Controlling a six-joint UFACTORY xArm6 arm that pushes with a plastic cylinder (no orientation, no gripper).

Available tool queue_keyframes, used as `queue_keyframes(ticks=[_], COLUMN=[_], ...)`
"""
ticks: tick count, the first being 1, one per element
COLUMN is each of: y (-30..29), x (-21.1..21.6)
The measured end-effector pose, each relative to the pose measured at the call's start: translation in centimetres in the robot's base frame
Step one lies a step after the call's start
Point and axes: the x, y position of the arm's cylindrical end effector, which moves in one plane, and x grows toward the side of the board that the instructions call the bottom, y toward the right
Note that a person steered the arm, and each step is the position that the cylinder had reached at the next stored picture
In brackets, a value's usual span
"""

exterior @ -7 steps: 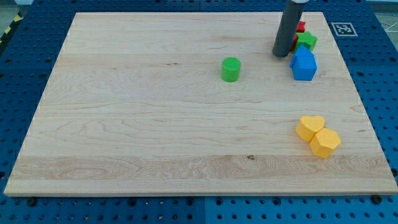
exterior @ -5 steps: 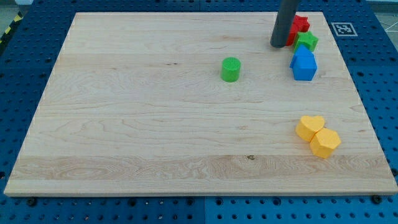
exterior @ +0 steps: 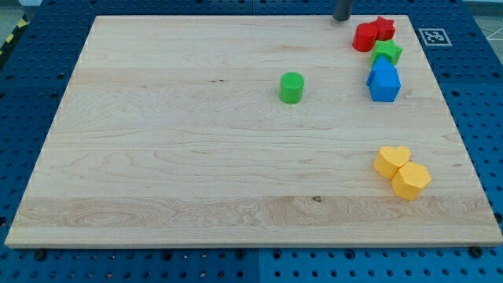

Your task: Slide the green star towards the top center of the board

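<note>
Your green star (exterior: 387, 52) is a small, bright green block with stubby points, lying flat near the board's top right corner. It touches the blue house-shaped block (exterior: 383, 82) just below it and sits just under 2 red blocks: a rounded red block (exterior: 365, 37) and a red star (exterior: 383, 28). My tip (exterior: 342, 17) stands at the board's top edge, up and to the view's left of that cluster, touching no block; the rod has no hand, so nothing is held. You also see a green cylinder (exterior: 291, 87) near the centre and 2 yellow blocks, a heart (exterior: 391, 160) and a hexagon (exterior: 411, 181), touching at lower right. The pale wooden board (exterior: 181, 157) lies on a blue perforated table (exterior: 31, 86). A black-and-white marker tag (exterior: 433, 36) carries no readable writing.
</note>
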Motion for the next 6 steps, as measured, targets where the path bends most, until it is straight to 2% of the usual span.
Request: queue_keyframes(ticks=[1, 3, 4, 5, 6], y=[2.9, 13.1, 13.9, 13.5, 11.2], x=[-0.2, 1.2, 7.4, 11.4, 11.4])
